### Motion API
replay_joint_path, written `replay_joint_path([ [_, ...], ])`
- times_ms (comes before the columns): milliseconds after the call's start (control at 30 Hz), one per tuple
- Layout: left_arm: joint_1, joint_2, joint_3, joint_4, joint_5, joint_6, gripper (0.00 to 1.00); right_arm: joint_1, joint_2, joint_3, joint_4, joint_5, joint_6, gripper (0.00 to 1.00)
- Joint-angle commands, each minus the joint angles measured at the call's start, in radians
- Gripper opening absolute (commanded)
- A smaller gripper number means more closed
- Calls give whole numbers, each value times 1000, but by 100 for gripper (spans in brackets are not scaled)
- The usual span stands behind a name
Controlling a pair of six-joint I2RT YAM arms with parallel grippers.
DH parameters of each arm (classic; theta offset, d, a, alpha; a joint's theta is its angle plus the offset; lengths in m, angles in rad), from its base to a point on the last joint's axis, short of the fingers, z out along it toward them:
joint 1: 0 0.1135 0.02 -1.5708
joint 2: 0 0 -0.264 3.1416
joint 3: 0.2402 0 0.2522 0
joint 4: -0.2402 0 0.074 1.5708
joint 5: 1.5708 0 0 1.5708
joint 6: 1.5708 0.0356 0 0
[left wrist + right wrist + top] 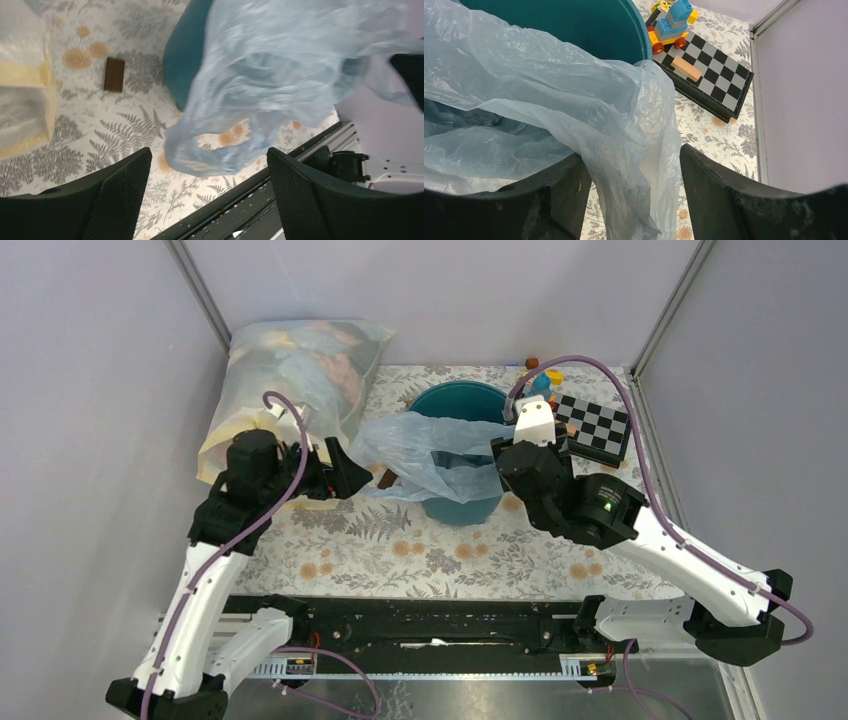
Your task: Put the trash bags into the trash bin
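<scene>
The pale-blue trash bag (pixel 425 452) drapes over the near-left rim of the trash bin (pixel 462 400), half outside. It looks light, soft and slippery, so pinch a bunched fold. The left gripper (pixel 352 473) and right gripper (pixel 634 155) both stand open.

No legible text, label, brand or number in any view, trash bag (pixel 574 100) showing no readable print

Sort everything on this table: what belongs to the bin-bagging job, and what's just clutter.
Job:
- pale-blue trash bag, draped over the bin's rim
- teal trash bin

Clutter:
- clear bag stuffed with cloth
- checkerboard
- toy brick car
- wooden block on the board
- small brown block
</scene>
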Motion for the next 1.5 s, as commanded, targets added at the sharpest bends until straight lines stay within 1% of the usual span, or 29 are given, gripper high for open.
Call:
replay_joint_path([
  [0,4,3,-89,97,-53,-16,85,-7,-32,-5,27,3,-11,69],
  [100,4,6,-131,162,-47,-39,81,-7,-34,-9,27,10,-15,68],
  [167,4,15,-157,207,-43,-54,72,-7,-33,-12,27,19,-17,66],
  [200,4,22,-164,228,-44,-61,65,-7,-29,-11,26,30,-19,64],
  [233,4,30,-169,244,-51,-66,60,-8,-25,-10,27,44,-21,60],
  [333,4,45,-169,272,-110,-70,41,-24,-14,-4,28,69,-32,45],
  [433,4,62,-157,283,-163,-72,22,-59,-5,-2,53,54,-56,33],
  [500,5,82,-148,287,-182,-71,8,-90,1,-2,75,40,-77,24],
  [533,5,94,-143,286,-187,-71,2,-105,4,-1,85,37,-85,17],
  [600,4,121,-134,286,-197,-72,0,-141,11,-2,116,26,-107,3],
  [633,4,132,-131,288,-205,-70,0,-164,14,-5,137,17,-121,1],
  [767,4,200,-103,298,-272,-67,0,-283,53,1,219,-53,-158,0],
  [833,4,243,-87,317,-275,-75,0,-334,84,16,240,-92,-162,0],
  [900,5,279,-79,346,-267,-85,0,-382,117,29,261,-128,-165,2],
  [967,5,311,-69,371,-269,-96,0,-429,161,44,275,-168,-166,6],
  [1067,4,350,-53,406,-263,-111,0,-476,208,72,293,-204,-168,7],
  [1167,4,380,-36,437,-255,-125,0,-520,254,108,308,-252,-181,13],
  [1233,4,399,-28,456,-246,-132,0,-544,287,139,308,-289,-186,14],
  [1467,4,493,-1,526,-199,-163,0,-616,388,230,306,-491,-207,18],
])
